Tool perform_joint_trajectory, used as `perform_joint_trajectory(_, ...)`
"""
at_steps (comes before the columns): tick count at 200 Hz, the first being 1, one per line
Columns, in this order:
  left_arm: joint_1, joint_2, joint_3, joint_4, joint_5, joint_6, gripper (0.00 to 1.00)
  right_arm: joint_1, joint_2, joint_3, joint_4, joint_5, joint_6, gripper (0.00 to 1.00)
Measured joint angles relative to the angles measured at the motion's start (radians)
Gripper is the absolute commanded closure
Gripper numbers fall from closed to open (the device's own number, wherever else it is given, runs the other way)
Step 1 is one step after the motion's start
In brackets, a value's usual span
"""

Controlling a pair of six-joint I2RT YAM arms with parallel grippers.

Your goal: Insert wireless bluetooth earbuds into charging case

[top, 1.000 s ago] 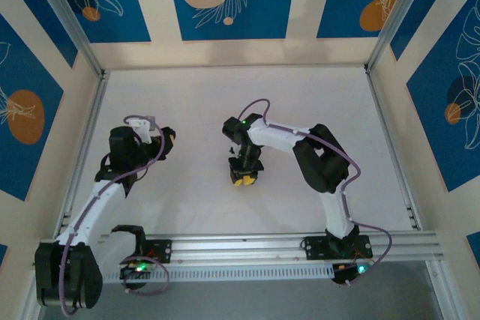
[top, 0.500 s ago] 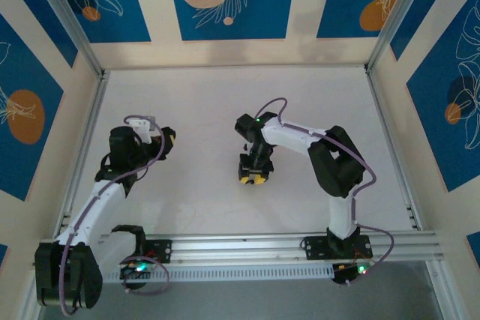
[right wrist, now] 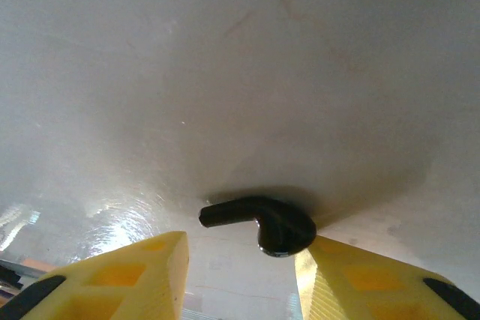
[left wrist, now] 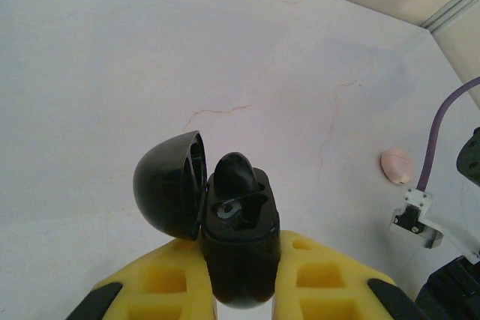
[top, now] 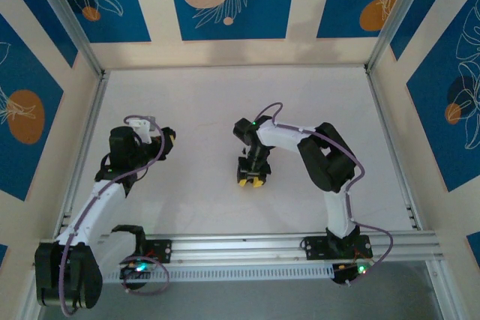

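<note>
Left end effector (left wrist: 240,279) clamped on the open charging case (left wrist: 238,237), one earbud (left wrist: 235,174) seated. Right end effector (right wrist: 240,260) part open, empty, straddling second earbud (right wrist: 264,224) lying off-centre on the surface (right wrist: 225,73). Centre first, then pinch the bulb, not the stem.

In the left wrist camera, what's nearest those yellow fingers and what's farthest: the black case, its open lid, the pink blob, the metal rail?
1. black case, clamped in the left gripper.
2. lid, hinged open just beyond, on the left.
3. pink blob, on the table, off right.
4. metal rail, far top-right corner.
</note>
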Motion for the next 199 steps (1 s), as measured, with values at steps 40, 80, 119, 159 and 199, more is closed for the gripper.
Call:
perform_joint_trajectory(40,0.000,-0.002,0.000,-0.006,-0.003,0.001,0.87,-0.005,0.016,0.034,0.006,0.008,-0.019,0.57)
perform_joint_trajectory(80,0.000,-0.011,0.000,-0.009,-0.003,0.003,0.87,-0.009,0.027,0.073,0.014,0.026,-0.045,0.56)
perform_joint_trajectory(119,0.000,-0.013,0.000,-0.009,-0.003,0.003,0.87,-0.010,0.027,0.084,0.007,0.040,-0.060,0.53)
perform_joint_trajectory(159,-0.003,-0.012,0.000,0.001,0.021,0.003,0.87,-0.027,0.003,0.087,-0.033,0.050,-0.071,0.54)
perform_joint_trajectory(199,-0.037,0.014,0.000,0.049,0.100,0.023,0.87,-0.064,-0.034,0.119,-0.080,0.048,-0.088,0.54)
